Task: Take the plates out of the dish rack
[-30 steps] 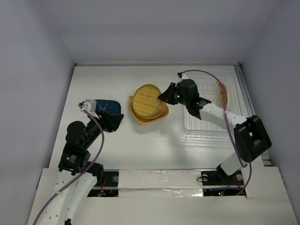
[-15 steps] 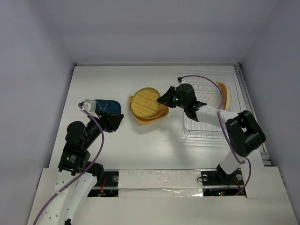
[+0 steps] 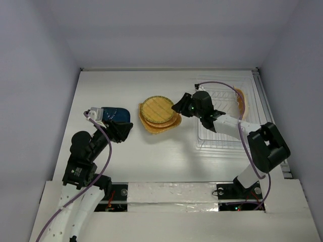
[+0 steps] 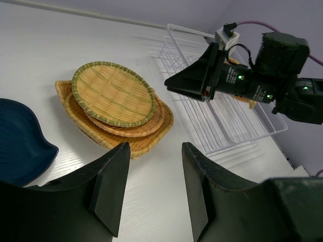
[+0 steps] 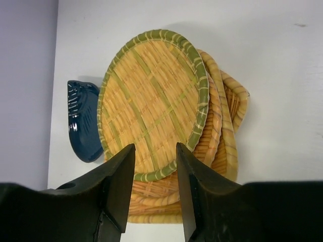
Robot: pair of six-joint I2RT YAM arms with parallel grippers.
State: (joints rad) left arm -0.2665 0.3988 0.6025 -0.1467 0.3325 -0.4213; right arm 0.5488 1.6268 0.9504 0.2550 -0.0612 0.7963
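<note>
Three woven orange-tan plates lie stacked (image 3: 159, 116) on the table left of the clear dish rack (image 3: 222, 126). The top one is round with a green rim (image 5: 151, 98) and lies flat. My right gripper (image 3: 177, 107) is open and empty just at the stack's right edge; its jaws (image 5: 154, 151) stand apart over the round plate's near rim. One more plate (image 3: 244, 101) stands in the rack's far right corner. My left gripper (image 3: 123, 132) is open and empty over bare table left of the stack (image 4: 116, 106).
A dark blue rounded dish (image 3: 114, 114) lies left of the stack, close to my left gripper; it also shows in the left wrist view (image 4: 20, 141). The rack (image 4: 217, 111) sits against the right wall. White walls enclose the table on three sides.
My right gripper lowered the round green-rimmed plate from a tilt until it lay flat on the stack, let go of it, and drew back slightly to the right. The left arm has not moved.
</note>
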